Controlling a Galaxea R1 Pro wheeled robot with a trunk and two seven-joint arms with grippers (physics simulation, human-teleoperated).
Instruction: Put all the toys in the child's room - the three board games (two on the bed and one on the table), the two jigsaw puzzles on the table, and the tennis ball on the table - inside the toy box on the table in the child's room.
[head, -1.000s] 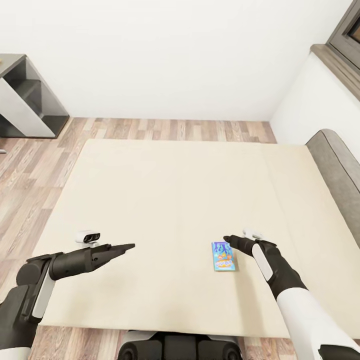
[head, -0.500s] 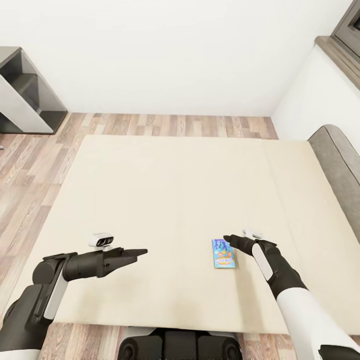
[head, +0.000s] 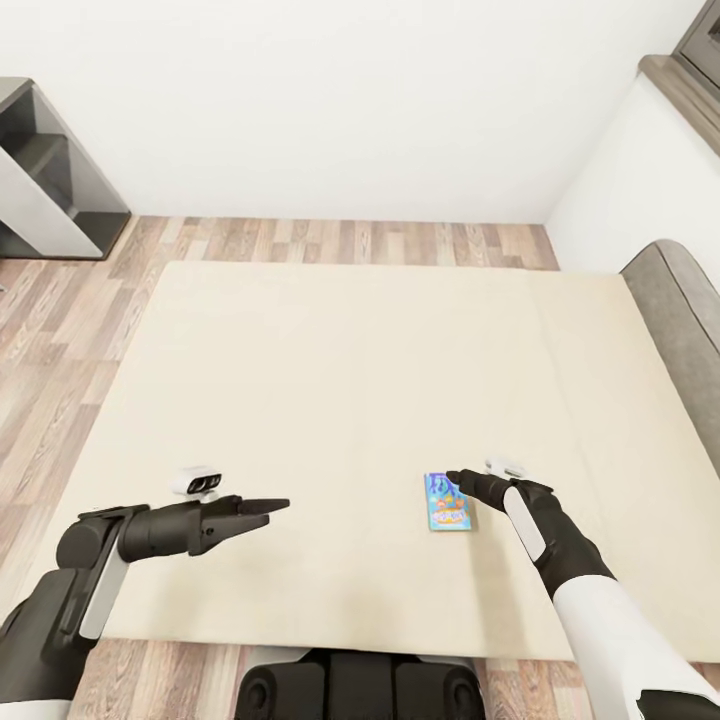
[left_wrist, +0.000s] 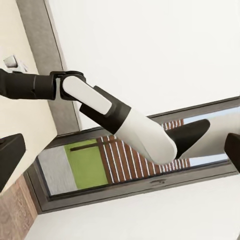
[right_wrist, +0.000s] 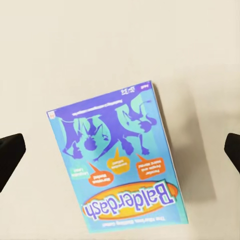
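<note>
**Right gripper poised over the blue board game on the bed**

The right gripper (head: 458, 478) hangs just above the blue board game (head: 447, 503), fingers spread wide on either side in the right wrist view, holding nothing. The box (right_wrist: 117, 160) lies flat on the cream bed (head: 330, 380), near its front edge, right of centre. The left gripper (head: 272, 505) hovers well to the left over bare mattress, its fingers apart and empty. The grey headboard (head: 680, 320) lies at the right; wood floor (head: 60, 330) at the left.
</note>
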